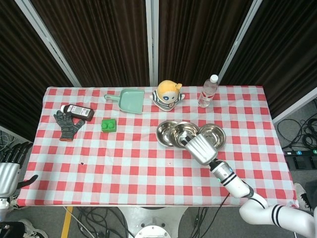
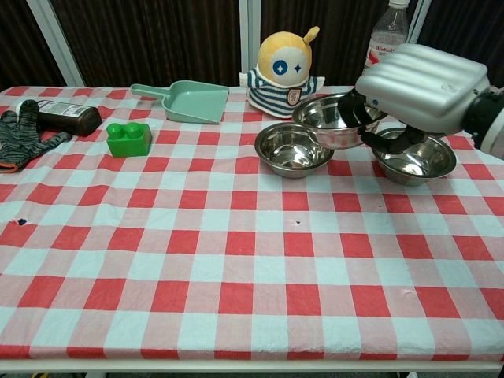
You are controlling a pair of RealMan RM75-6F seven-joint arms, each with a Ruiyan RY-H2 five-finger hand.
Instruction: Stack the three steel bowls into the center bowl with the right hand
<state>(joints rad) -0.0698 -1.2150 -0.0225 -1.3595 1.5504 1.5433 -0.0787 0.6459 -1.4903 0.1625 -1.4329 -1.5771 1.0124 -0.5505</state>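
Note:
My right hand (image 2: pixel 417 87) (image 1: pixel 199 148) grips a steel bowl (image 2: pixel 329 120) (image 1: pixel 183 132) by its rim and holds it in the air, above the gap between the two other bowls. The center bowl (image 2: pixel 290 150) (image 1: pixel 167 134) sits on the checked table just left of and below the held one. A third steel bowl (image 2: pixel 417 157) (image 1: pixel 214 135) rests on the cloth to the right, partly hidden by my hand. My left hand (image 1: pixel 10 163) hangs off the table's left edge with its fingers apart, holding nothing.
Behind the bowls stand a yellow plush doll (image 2: pixel 287 71) and a water bottle (image 2: pixel 386 35). A green dustpan (image 2: pixel 189 101), green block (image 2: pixel 129 139), black bottle (image 2: pixel 67 116) and grey glove (image 2: pixel 22 134) lie at the back left of the checked table (image 2: pixel 236 260).

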